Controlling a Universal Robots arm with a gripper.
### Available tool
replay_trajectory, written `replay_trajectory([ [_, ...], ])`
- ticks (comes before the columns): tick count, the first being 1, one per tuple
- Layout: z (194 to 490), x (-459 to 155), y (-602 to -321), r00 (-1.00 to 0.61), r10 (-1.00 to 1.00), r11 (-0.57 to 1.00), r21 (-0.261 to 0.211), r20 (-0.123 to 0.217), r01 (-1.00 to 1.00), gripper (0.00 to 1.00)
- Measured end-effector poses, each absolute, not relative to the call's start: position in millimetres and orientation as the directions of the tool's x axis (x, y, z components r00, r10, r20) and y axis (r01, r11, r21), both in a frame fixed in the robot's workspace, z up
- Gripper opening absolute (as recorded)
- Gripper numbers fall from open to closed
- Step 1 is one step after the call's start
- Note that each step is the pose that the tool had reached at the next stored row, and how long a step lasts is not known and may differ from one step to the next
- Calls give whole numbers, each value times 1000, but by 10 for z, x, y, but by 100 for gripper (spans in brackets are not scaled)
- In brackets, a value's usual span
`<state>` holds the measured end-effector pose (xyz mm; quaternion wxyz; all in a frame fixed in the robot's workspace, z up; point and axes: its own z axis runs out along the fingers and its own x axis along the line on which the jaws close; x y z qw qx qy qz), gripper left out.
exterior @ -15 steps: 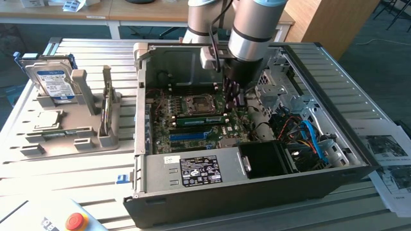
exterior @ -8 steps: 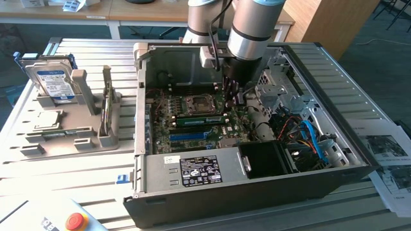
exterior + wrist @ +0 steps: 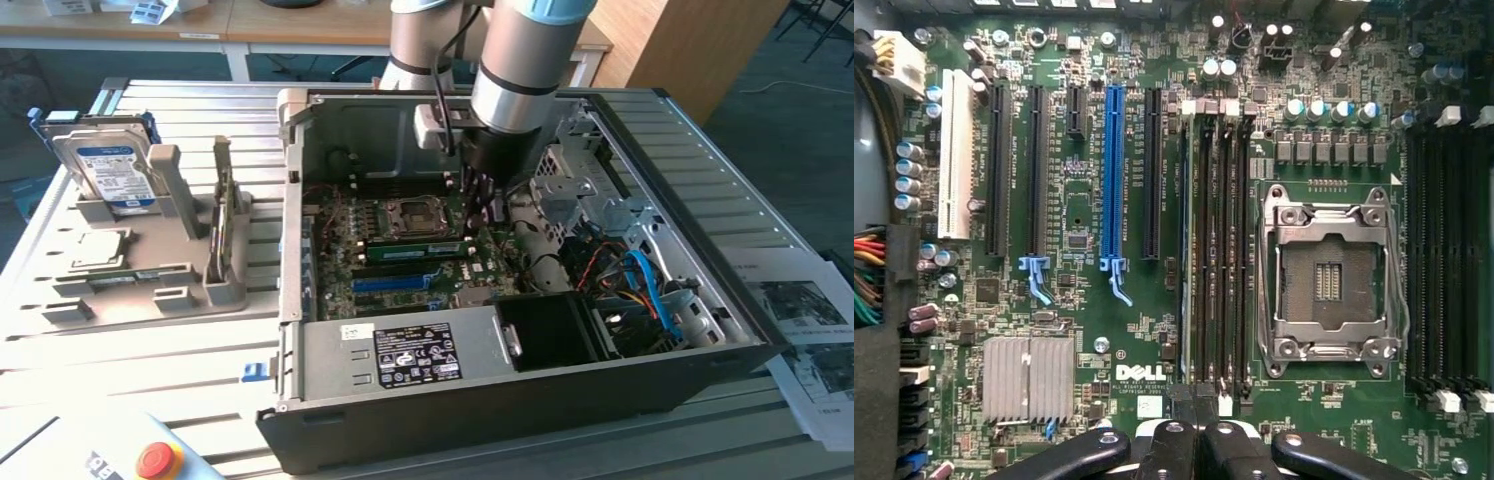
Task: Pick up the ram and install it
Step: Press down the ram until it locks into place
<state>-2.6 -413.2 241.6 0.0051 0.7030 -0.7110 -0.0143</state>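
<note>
- Gripper (image 3: 485,212) is down inside the open PC case (image 3: 534,400), fingers closed narrow. Wrist view shows the 2 fingertips pressed together with nothing between them, so it holds nothing.
- The ram (image 3: 414,250) is a green stick standing on edge on the motherboard (image 3: 1084,330). It sits in the memory slot bank (image 3: 1219,250) directly under and just ahead of the fingertips.
- From the tool, the empty CPU socket (image 3: 1324,270) lies on one side of that bank. The blue expansion slot (image 3: 1114,170) lies on the other, well clear of the fingers.
- Step, as I read it: pick is done and the stick is in a slot. This is the seating end of install, with closed fingers over one end of the slot bank.
- Cannot tell whether the fingers touch the stick's top edge, or whether the slot latches have snapped in.
- What it calls for, my judgement: load straight down along the slot line, tips centred on the stick's edge. Any sideways offset lands on neighbouring slots or the capacitors (image 3: 1309,108) past the far end of the bank.
</note>
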Motion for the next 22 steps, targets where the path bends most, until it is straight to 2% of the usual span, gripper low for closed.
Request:
replay_trajectory([
  [22,2292,-25,-4092,-11,-1000,11,27,-13,-1000,10],
])
